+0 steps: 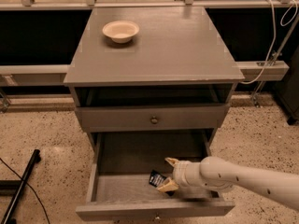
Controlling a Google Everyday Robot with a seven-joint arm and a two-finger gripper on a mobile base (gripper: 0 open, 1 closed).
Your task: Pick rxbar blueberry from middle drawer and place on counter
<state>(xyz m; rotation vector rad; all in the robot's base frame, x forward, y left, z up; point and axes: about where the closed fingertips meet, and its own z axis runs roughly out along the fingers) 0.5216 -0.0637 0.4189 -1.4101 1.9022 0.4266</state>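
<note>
The rxbar blueberry point(156, 178) is a small dark wrapper with white lettering lying on the floor of the open middle drawer point(117, 186), right of centre. My gripper point(169, 174) reaches into the drawer from the right on a white arm. Its tan fingers are spread open, one above and one below the bar's right end. The bar's right part is hidden behind the lower finger. The grey counter point(173, 41) is the cabinet's top, above the drawer.
A cream round bowl point(121, 31) sits at the counter's back left. A closed drawer with a round knob point(153, 120) is above the open one. A pale ledge with metal posts point(140, 3) runs behind. A black pole point(21, 190) lies on the speckled floor, left.
</note>
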